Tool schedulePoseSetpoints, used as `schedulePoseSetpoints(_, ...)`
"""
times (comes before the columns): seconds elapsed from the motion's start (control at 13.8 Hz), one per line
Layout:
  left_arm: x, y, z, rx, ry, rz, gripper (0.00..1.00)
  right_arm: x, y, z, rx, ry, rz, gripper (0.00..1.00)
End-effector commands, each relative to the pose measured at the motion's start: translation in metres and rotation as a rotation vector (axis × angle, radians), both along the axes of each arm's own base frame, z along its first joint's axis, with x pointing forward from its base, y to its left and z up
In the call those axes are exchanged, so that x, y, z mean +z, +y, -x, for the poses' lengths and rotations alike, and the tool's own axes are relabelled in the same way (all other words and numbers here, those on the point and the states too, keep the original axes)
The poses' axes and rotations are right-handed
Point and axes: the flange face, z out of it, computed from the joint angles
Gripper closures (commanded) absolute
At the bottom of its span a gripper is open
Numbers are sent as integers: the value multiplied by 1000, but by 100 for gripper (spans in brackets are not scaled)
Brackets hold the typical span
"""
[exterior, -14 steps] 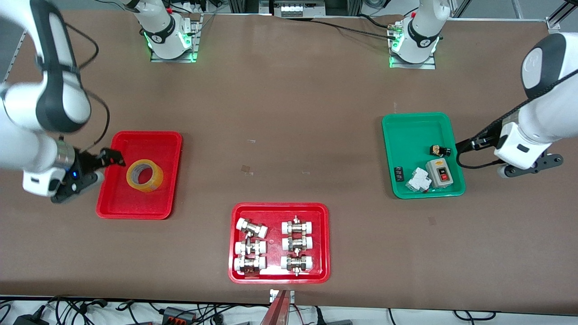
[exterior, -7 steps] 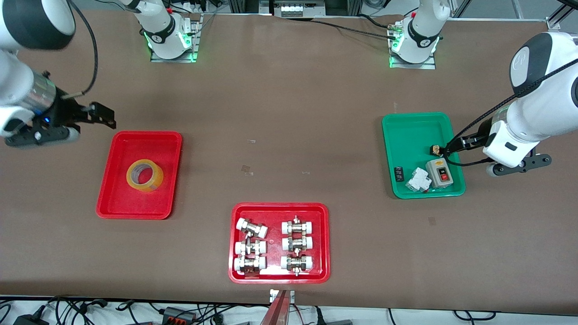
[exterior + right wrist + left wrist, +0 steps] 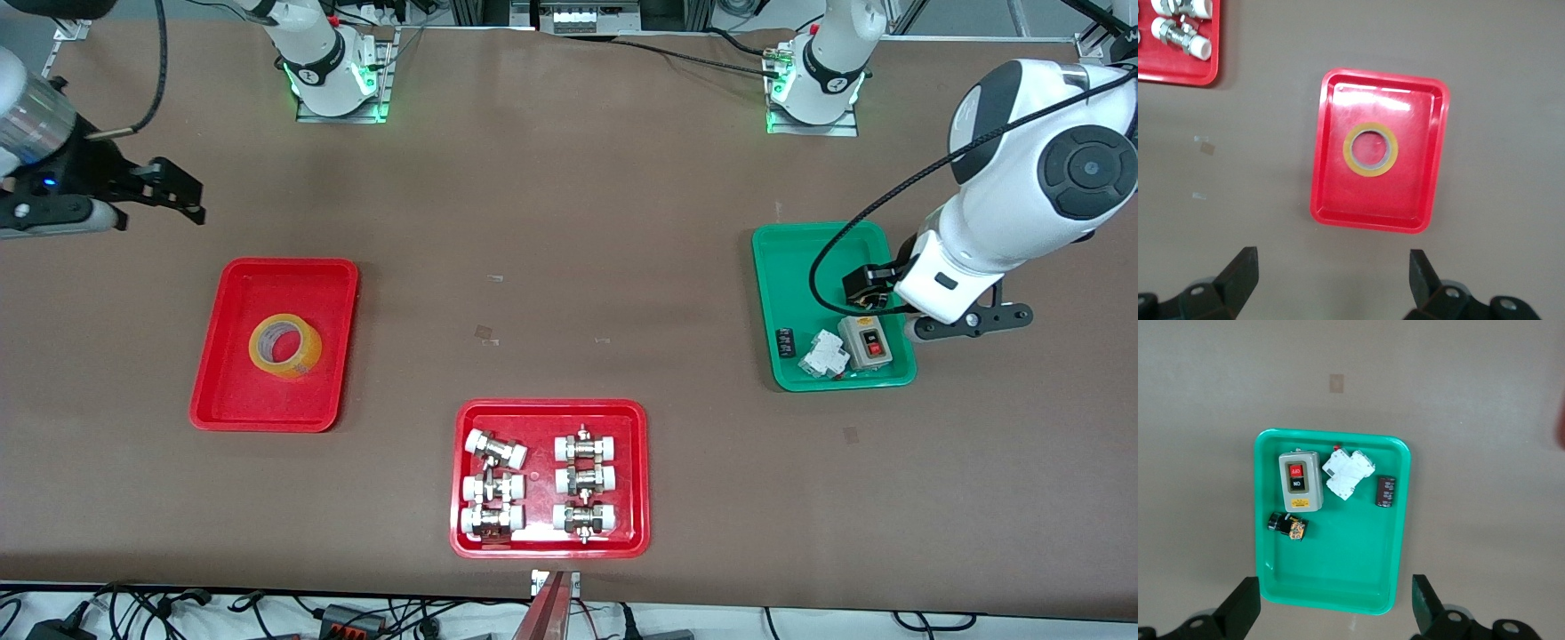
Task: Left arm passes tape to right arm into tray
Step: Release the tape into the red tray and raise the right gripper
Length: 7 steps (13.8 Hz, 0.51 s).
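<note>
The yellow tape roll [image 3: 285,347] lies flat in the plain red tray [image 3: 267,400], toward the right arm's end of the table. It also shows in the right wrist view [image 3: 1370,149], in the middle of the tray [image 3: 1371,203]. My right gripper [image 3: 182,191] is open and empty, up in the air over bare table beside the tray, on the side toward the robots' bases; in the right wrist view [image 3: 1331,280] its fingers stand wide apart. My left gripper [image 3: 876,286] is open and empty over the green tray; the left wrist view [image 3: 1335,613] shows its fingers spread wide.
The green tray [image 3: 800,267] holds a grey switch box [image 3: 864,341], a white breaker and small parts; it also shows in the left wrist view [image 3: 1338,567]. A red tray of white-capped metal fittings [image 3: 462,542] sits near the front edge.
My right gripper has risen from beside the tape and drawn away toward the bases; the tape stays in the red tray. My left arm has swung in over the green tray.
</note>
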Motion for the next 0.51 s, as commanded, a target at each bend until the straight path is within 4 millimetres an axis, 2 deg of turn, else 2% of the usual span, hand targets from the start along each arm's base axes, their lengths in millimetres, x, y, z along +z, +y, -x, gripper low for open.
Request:
schedulePoseSetpoints(0.0,7,11,3,-5,-28,-13,0,2,-3,-3,-29,29,14,0)
schedulePoseSetpoints(0.43,23,11,11,-11,-43,-12,0,4,-5,-5,-12,31,6,0)
